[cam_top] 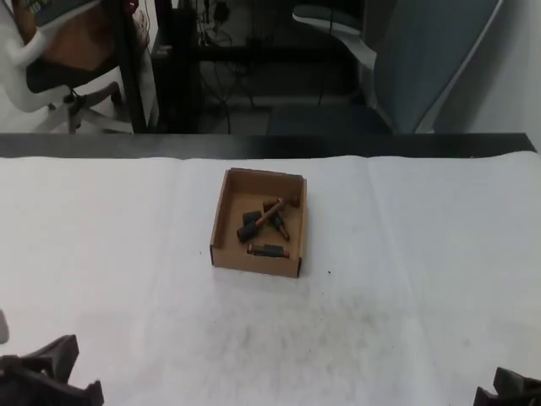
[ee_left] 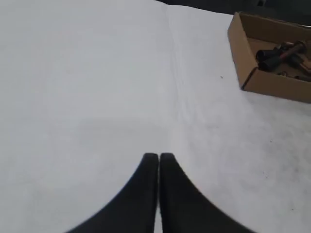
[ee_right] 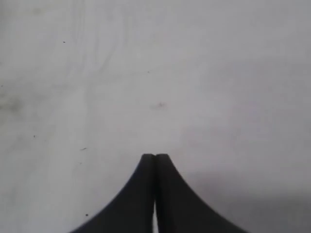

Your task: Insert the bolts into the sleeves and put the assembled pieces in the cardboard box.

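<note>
The open cardboard box (cam_top: 223, 222) sits in the middle of the white bench and holds several dark sleeves with copper-coloured bolts (cam_top: 269, 216) lying crossed inside. In the left wrist view the box (ee_left: 243, 63) is off to one side with the same pieces (ee_left: 282, 51) in it. My left gripper (ee_left: 159, 156) is shut with nothing in it, over bare bench at the near left. My right gripper (ee_right: 155, 157) is shut and empty as well, above bare bench at the near right. Dark parts of an arm (cam_top: 46, 372) show at the near left corner, another arm (cam_top: 511, 389) at the near right.
The white bench cover (cam_top: 406, 279) spreads wide around the box, with a few small dark specks. A dark strip (cam_top: 270, 144) marks the far edge. Office chairs (cam_top: 51, 68) and table legs stand in the room behind.
</note>
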